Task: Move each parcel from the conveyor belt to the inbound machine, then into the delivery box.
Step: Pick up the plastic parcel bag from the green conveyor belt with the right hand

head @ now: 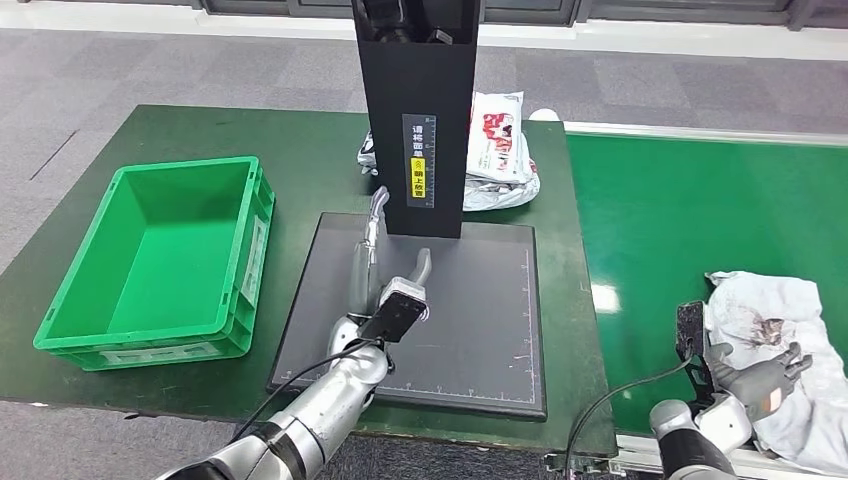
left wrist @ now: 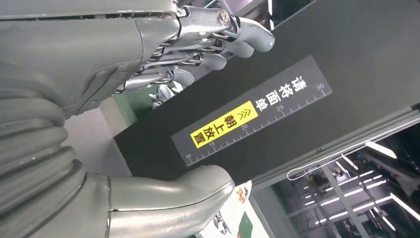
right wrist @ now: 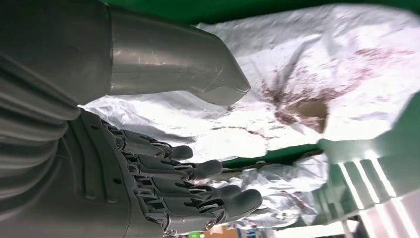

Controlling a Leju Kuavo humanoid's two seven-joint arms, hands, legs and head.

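Where the dark green table top [head: 300, 150] meets the brighter green conveyor belt [head: 680, 220] on the robot's right, noted: both level and side by side. On the table's left part, an open green plastic delivery box [head: 70, 325], holding nothing. Beside it, the inbound machine, a flat dark grey square scanning plate [head: 480, 330] with a tall black upright column [head: 415, 100] at its far edge, bearing a grey ruled label with a yellow patch [head: 420, 170]. Behind the column, at the table's far edge, a heap of white and silver plastic parcels with red print [head: 500, 150], partly hidden by it. On the belt, near its front right corner, a crumpled white plastic parcel with reddish-brown marks [head: 770, 310], lying flat. Above the scanning plate, the silver left hand [head: 380, 270]: fingers stretched toward the foot of the column, apart from the thumb, nothing held; in the left wrist view, fingers [left wrist: 218, 44] and thumb [left wrist: 188, 193] spread before the labelled column face. At the belt's front edge, the right hand [head: 755, 375], over the near edge of the crumpled parcel; in the right wrist view, fingers [right wrist: 198, 183] extended and apart from the thumb [right wrist: 198, 69], no grip, contact with the parcel not determinable.
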